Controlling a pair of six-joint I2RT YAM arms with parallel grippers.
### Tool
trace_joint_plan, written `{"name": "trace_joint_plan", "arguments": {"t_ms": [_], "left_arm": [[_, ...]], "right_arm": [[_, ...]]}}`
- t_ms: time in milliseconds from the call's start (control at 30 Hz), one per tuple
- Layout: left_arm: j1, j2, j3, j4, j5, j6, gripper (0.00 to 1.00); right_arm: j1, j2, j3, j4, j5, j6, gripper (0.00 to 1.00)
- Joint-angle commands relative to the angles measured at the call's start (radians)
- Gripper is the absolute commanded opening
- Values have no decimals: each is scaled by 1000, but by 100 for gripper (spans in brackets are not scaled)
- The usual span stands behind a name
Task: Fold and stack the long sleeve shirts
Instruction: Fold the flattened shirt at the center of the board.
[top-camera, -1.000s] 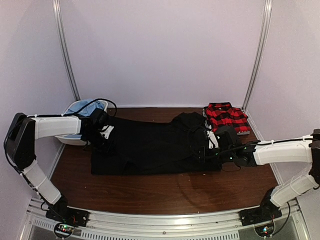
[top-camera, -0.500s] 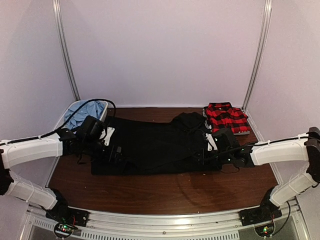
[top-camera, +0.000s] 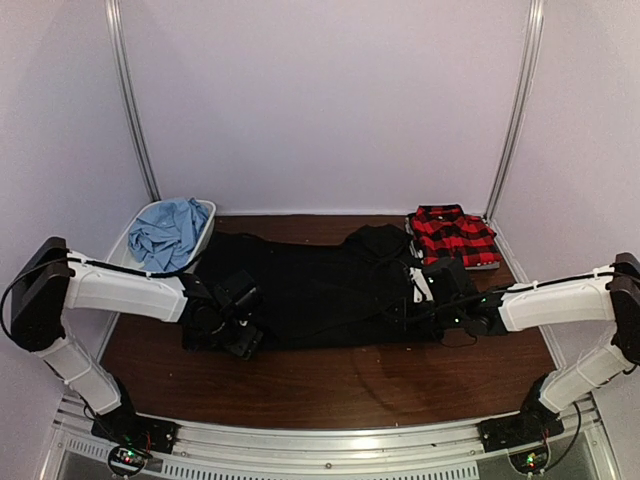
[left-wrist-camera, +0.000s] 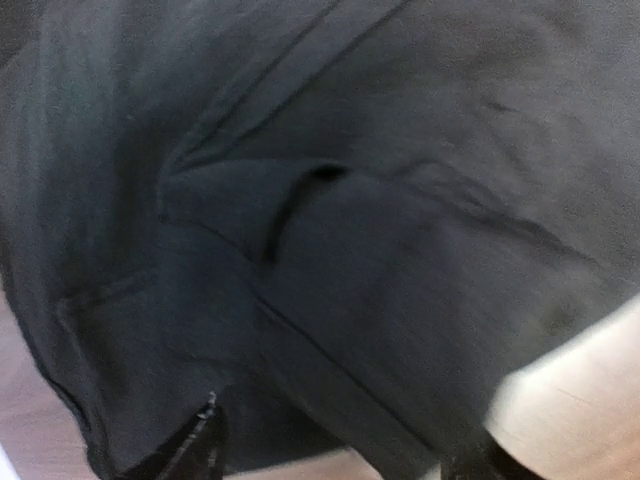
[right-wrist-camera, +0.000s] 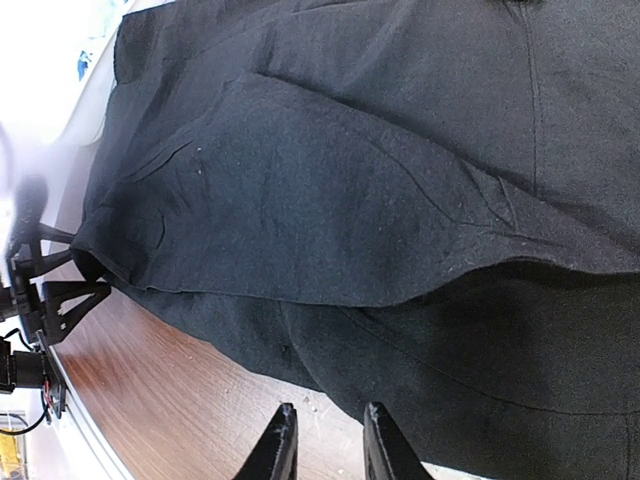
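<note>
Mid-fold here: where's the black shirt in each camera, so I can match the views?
Top external: shirt spread across the middle of the table.
Left wrist: shirt fills nearly the whole picture.
Right wrist: shirt covers all but the lower left.
Shared landmark: the brown table along the shirt's edge, at the bottom left in the left wrist view and the lower left in the right wrist view.

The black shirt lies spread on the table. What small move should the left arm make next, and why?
Probably lower the left gripper and close it on the near left corner of the black shirt. Its fingers stand wide apart over that hem, holding nothing, and the shirt is spread flat, not yet folded.
</note>
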Motion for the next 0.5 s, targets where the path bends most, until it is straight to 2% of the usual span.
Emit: {"name": "trace_joint_plan", "arguments": {"t_ms": [0, 267, 367, 467], "left_arm": [[-2, 48, 70, -45, -146, -24, 67], [-2, 54, 85, -30, -161, 1, 51], [-3, 57, 87, -33, -171, 10, 40], [-2, 57, 100, -63, -189, 15, 25]], "right_arm": [[9, 4, -6, 19, 2, 0, 24], [9, 22, -12, 39, -7, 3, 24], [9, 28, -12, 41, -8, 0, 24], [9, 28, -13, 36, -8, -3, 24]]}}
